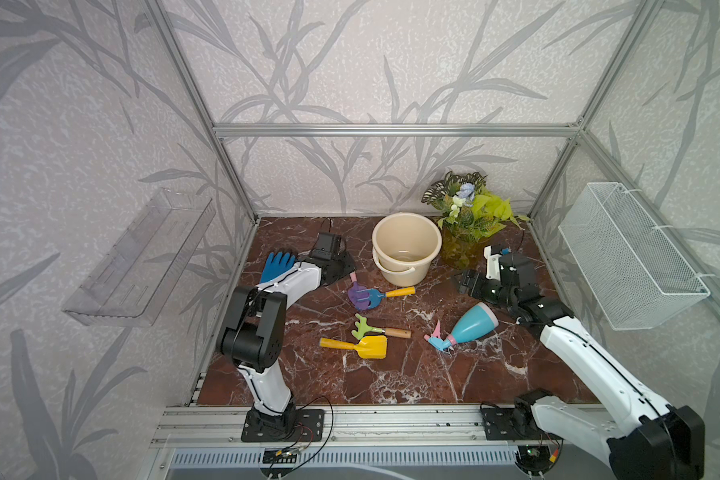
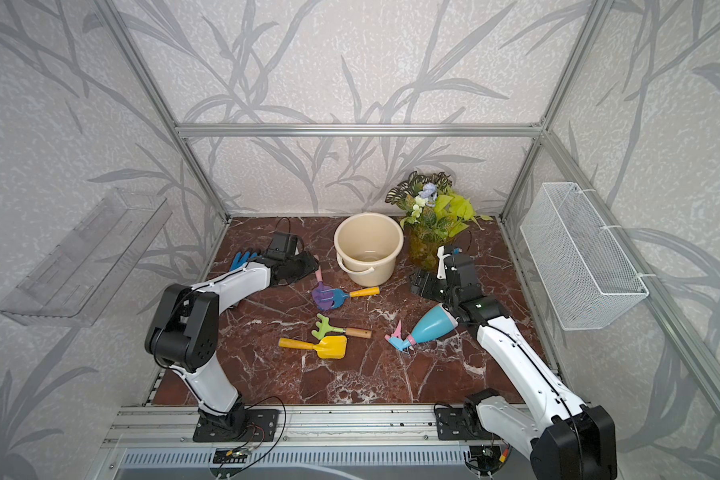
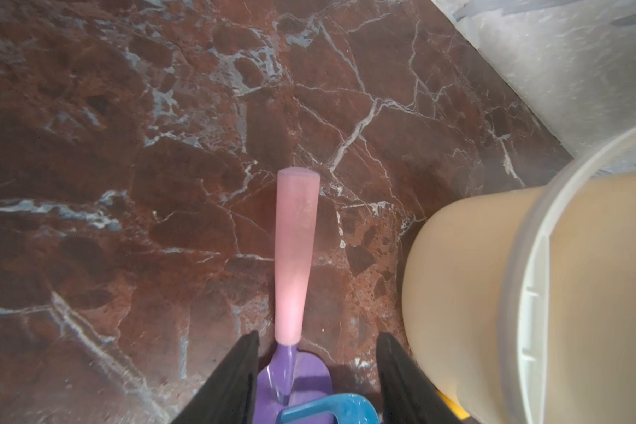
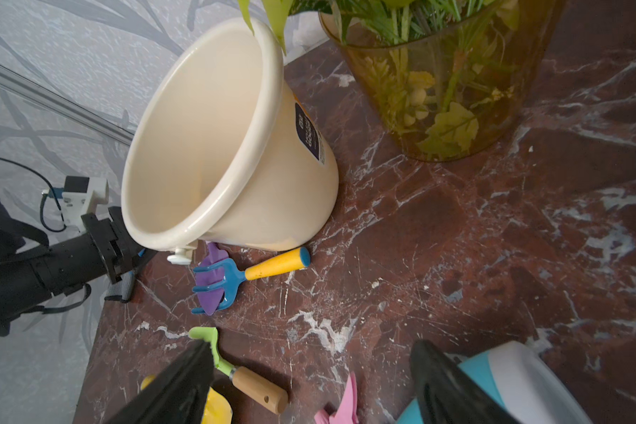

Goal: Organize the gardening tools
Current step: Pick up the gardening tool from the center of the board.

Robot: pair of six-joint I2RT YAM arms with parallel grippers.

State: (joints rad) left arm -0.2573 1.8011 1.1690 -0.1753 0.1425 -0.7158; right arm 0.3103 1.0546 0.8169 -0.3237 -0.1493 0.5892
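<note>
The purple scoop [image 1: 360, 298] lies in front of the bucket, its pink handle [image 3: 296, 257] pointing away from the blue yellow-handled fork [image 1: 378, 296] that rests across its blade. My left gripper [image 3: 316, 336] is low over the scoop's neck; its jaws stand apart on either side and do not press it. The green rake [image 1: 364, 328] and the yellow shovel [image 1: 371, 347] lie mid-table. Right of them, on its side, is the light-blue spray bottle [image 1: 472, 324]. My right gripper [image 4: 311, 348] hovers open behind that bottle, holding nothing.
A cream bucket [image 1: 400, 274] stands upright at the back, with a potted plant [image 1: 466, 216] to its right. A blue glove [image 1: 277, 264] lies back left, beside my left arm. A clear shelf [image 1: 142, 257] hangs on the left wall and a wire basket [image 1: 628, 257] on the right wall.
</note>
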